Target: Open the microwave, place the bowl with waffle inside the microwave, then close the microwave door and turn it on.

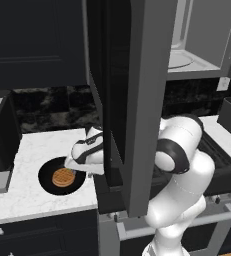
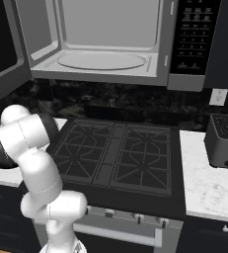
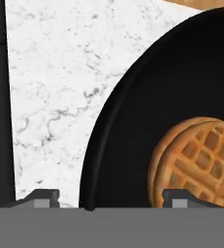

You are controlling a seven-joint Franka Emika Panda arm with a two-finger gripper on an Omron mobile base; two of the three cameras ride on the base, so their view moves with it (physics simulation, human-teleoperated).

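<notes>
Gripper (image 3: 107, 199): low over the white marble counter (image 1: 32, 155), fingers spread apart with the near rim of the bowl (image 3: 133, 126) between the two tips, one tip over bare counter outside the rim, the other over the bowl's inside beside the waffle (image 3: 196, 162); whether the tips touch the rim cannot be told. Bowl (image 1: 61, 176): black, resting on the counter directly beneath the hand, waffle lying flat in it. Microwave (image 2: 103, 42): well above and off to the gripper's side over the stove (image 2: 115, 158), its door (image 1: 132, 100) swung fully open, turntable bare.
</notes>
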